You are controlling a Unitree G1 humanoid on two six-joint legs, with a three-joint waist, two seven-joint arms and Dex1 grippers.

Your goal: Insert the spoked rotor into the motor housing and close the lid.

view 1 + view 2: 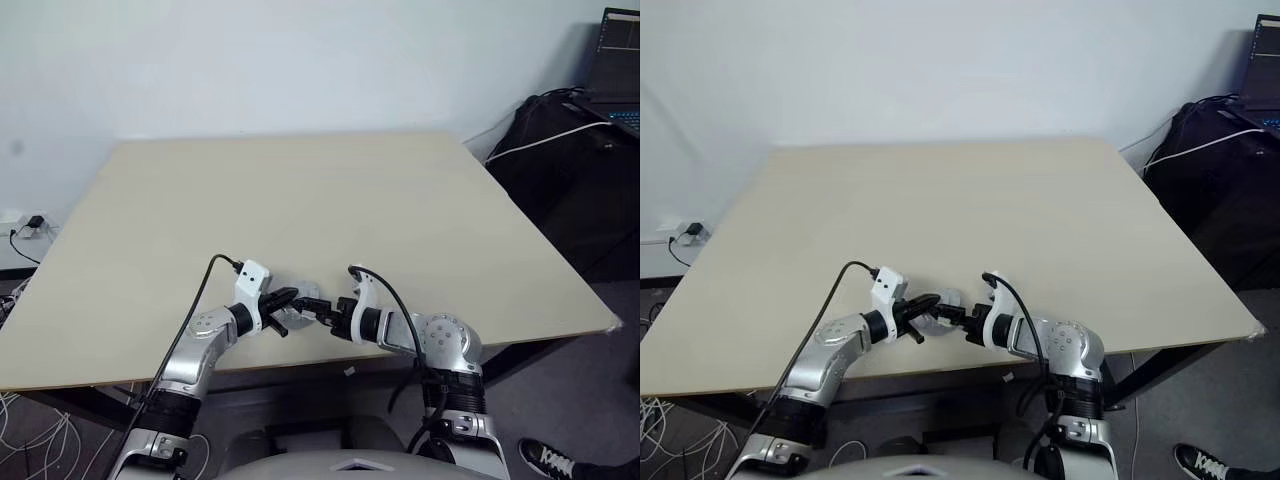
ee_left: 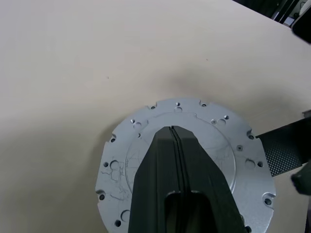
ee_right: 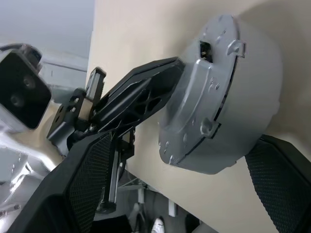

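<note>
My left end effector [image 2: 172, 133] has its two black fingers [image 2: 160, 165] pressed together, flat-tipped, lying across the grey face of the lid [image 2: 214, 145]. Nothing is clamped between them; they rest against the lid's top surface near its centre.

The lid sits on the motor housing [image 3: 252, 97], and the two form one closed round silver-grey body. From my right wrist the lid's flange shows with small tabs and a dark rectangular opening at its edge, seated against the drum-shaped housing wall. What the housing holds inside I cannot tell; the lid covers it fully. The lid's face carries a ring of small screw holes around its rim and a raised inner circle.

My right end effector [image 3: 180, 194] stands wide, its mesh-padded fingers [image 3: 277, 179] to either side of the housing. Whether the pads touch the housing wall I cannot tell.

The assembly [image 1: 300, 308] lies on the tabletop [image 1: 330, 190] near the tabletop's front edge, about midway along it, between my two end effectors. My left end effector [image 1: 290, 297] reaches it from the left, my right end effector [image 1: 322, 310] from the right.

Beyond the tabletop's right edge stands a dark bag [image 1: 560, 150] with a white cable across it, and a laptop [image 1: 615, 60] above that.
</note>
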